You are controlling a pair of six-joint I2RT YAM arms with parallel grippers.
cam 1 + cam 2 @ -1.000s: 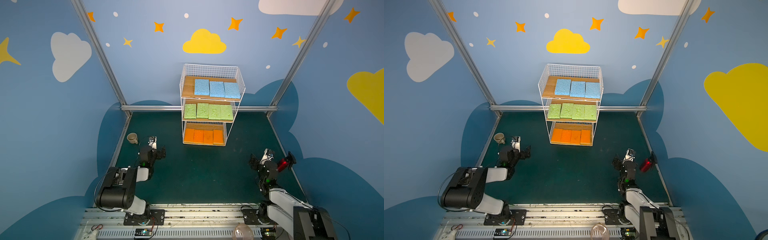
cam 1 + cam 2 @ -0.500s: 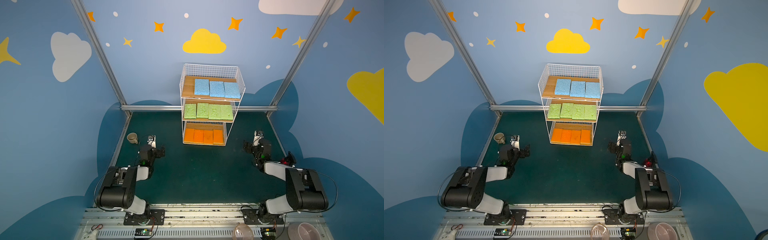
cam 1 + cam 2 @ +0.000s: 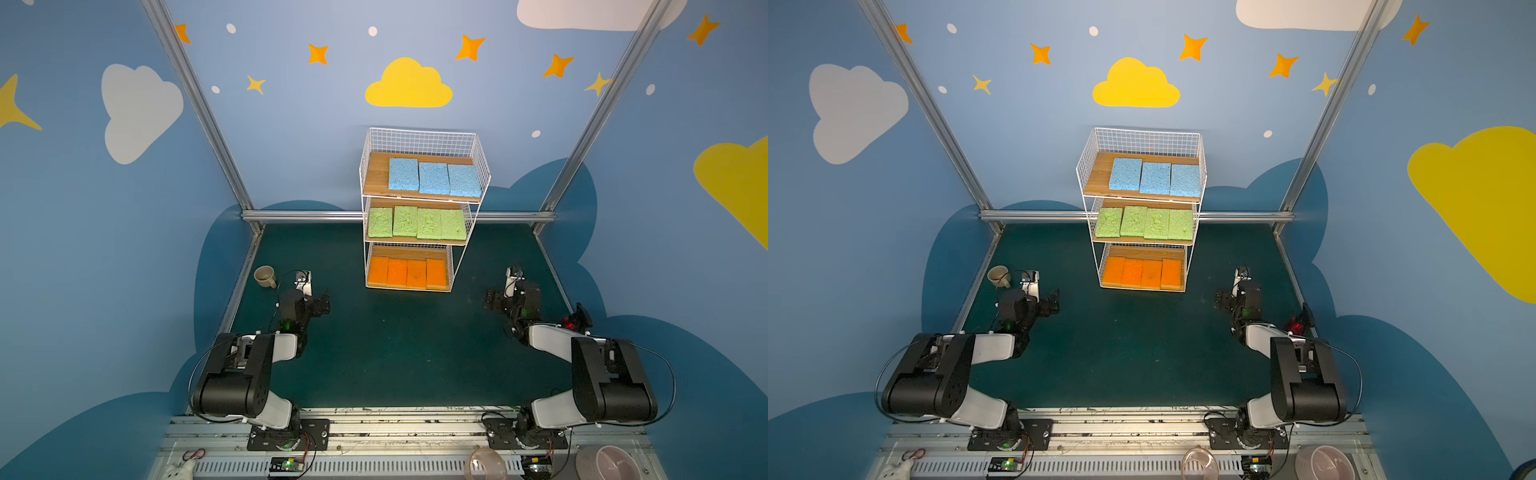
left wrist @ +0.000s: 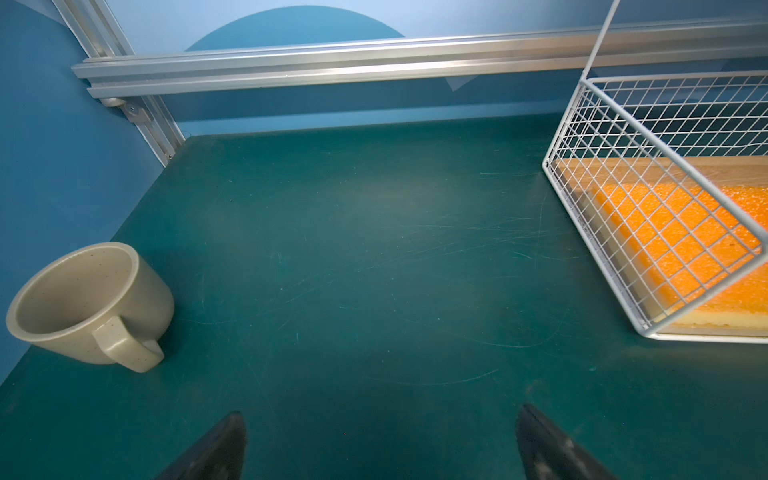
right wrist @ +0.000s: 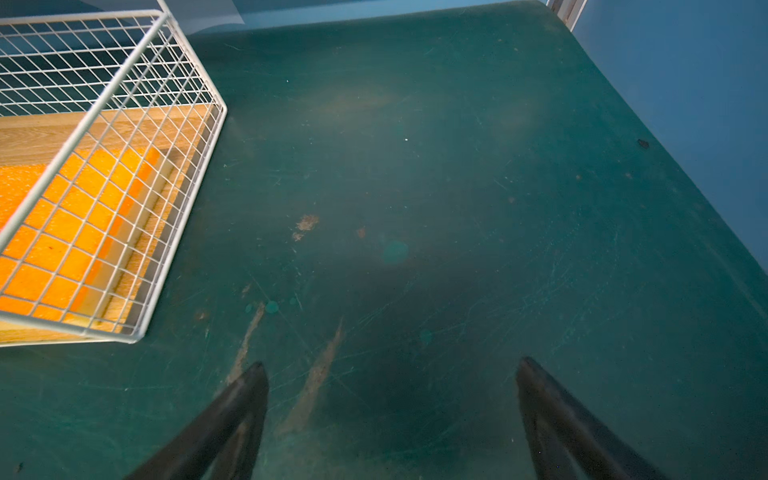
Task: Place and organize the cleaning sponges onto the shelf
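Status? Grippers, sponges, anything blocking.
Left gripper and right gripper: jaws open, empty. Blue sponges top of shelf, green sponges middle, orange sponges bottom. Mug far left, not in the way.

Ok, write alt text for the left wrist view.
A white wire shelf stands at one side of a green table, with orange sponges lying flat on its bottom wooden board. A beige mug sits upright at the opposite side, and the jaws stand wide apart over bare table, holding nothing.

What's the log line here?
sponges: on shelf, sorted by color | left end effector: open, empty | right end effector: open, empty
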